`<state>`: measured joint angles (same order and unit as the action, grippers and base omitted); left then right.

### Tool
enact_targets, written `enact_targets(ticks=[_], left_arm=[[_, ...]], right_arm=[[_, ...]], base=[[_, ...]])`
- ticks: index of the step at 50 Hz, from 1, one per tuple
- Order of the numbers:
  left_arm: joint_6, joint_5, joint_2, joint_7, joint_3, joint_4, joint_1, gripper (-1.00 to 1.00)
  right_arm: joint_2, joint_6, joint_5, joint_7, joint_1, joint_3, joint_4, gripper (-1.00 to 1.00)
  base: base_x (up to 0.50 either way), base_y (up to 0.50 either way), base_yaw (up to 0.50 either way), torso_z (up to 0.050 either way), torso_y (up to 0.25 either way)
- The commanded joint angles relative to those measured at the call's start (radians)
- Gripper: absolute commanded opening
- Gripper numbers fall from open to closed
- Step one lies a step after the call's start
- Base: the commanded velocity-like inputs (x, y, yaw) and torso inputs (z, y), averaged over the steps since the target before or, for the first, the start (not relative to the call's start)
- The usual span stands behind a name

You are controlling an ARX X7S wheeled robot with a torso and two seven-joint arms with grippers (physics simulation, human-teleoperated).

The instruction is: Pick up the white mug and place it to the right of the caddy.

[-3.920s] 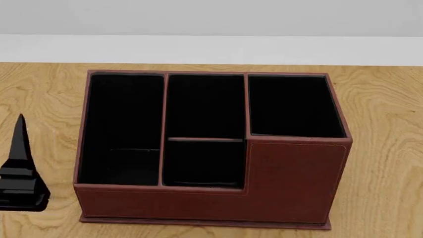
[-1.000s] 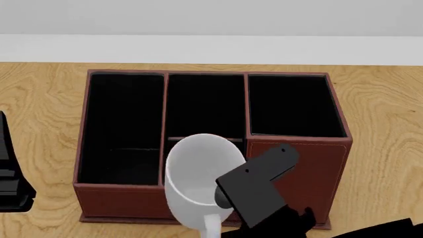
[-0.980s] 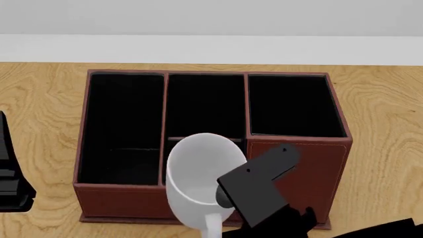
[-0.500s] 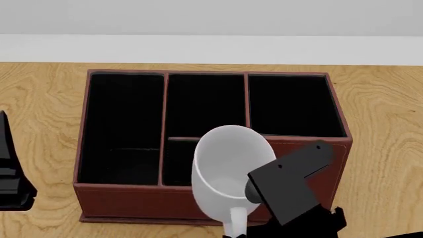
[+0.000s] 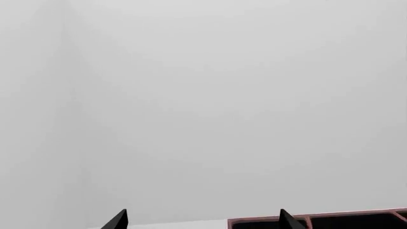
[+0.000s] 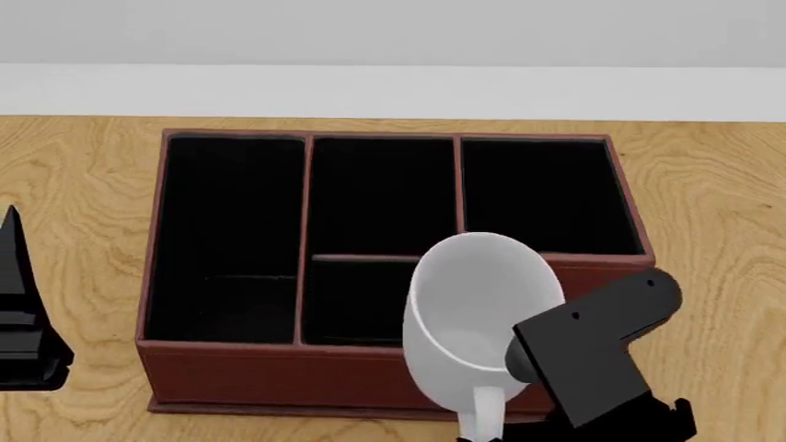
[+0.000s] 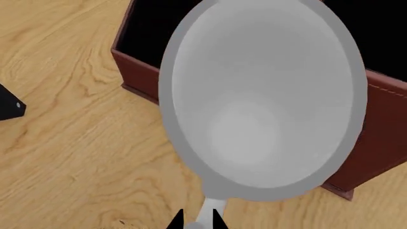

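The white mug (image 6: pixel 477 318) hangs in the air over the caddy's stepped front, its mouth tilted toward the head camera. It fills the right wrist view (image 7: pixel 260 105). My right gripper (image 7: pixel 198 221) is shut on the mug's handle (image 7: pixel 210 212); its black body (image 6: pixel 595 354) shows at the mug's right. The caddy (image 6: pixel 246 373) is a reddish-brown box with black-lined compartments in the middle of the wooden table; its wall also shows in the right wrist view (image 7: pixel 375 143). My left gripper (image 5: pixel 202 222) is open and empty, at the caddy's left (image 6: pixel 22 318).
The wooden table (image 6: pixel 719 203) extends to the right of the caddy and to its left (image 6: pixel 74 184). A white wall lies behind the table's far edge. The caddy's rim (image 5: pixel 330 220) shows low in the left wrist view.
My right gripper has carried the white mug to the right across the caddy's front. The left gripper has hardly moved.
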<state>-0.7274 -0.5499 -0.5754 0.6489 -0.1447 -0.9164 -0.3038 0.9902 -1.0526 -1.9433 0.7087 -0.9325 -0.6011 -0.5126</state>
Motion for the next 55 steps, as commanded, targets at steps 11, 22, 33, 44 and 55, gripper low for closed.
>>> enact_targets(ticks=[11, 22, 33, 44, 55], left_arm=[[0.018, -0.004, -0.006, -0.002, -0.004, 0.004, 0.007, 1.00], [0.029, -0.007, -0.010, -0.002, -0.001, 0.004, 0.014, 1.00], [0.029, -0.010, -0.012, 0.001, -0.004, 0.005, 0.011, 1.00], [0.026, -0.012, -0.014, 0.005, -0.008, 0.009, 0.002, 1.00], [0.029, -0.012, -0.014, 0.007, -0.013, 0.015, -0.001, 1.00]], right_arm=[[0.096, 0.047, 0.020, -0.015, 0.059, 0.053, -0.031, -1.00], [0.128, 0.064, 0.027, -0.014, 0.080, 0.065, -0.030, -1.00], [0.167, 0.081, 0.039, -0.022, 0.103, 0.080, -0.019, -1.00], [0.179, 0.072, 0.073, -0.023, 0.103, 0.078, 0.006, -1.00], [0.198, 0.081, 0.099, -0.041, 0.119, 0.083, 0.035, -1.00]], base=[[0.00, 0.00, 0.00, 0.000, 0.001], [0.00, 0.00, 0.00, 0.000, 0.001], [0.00, 0.00, 0.00, 0.000, 0.000], [0.00, 0.00, 0.00, 0.000, 0.001], [0.00, 0.00, 0.00, 0.000, 0.000]])
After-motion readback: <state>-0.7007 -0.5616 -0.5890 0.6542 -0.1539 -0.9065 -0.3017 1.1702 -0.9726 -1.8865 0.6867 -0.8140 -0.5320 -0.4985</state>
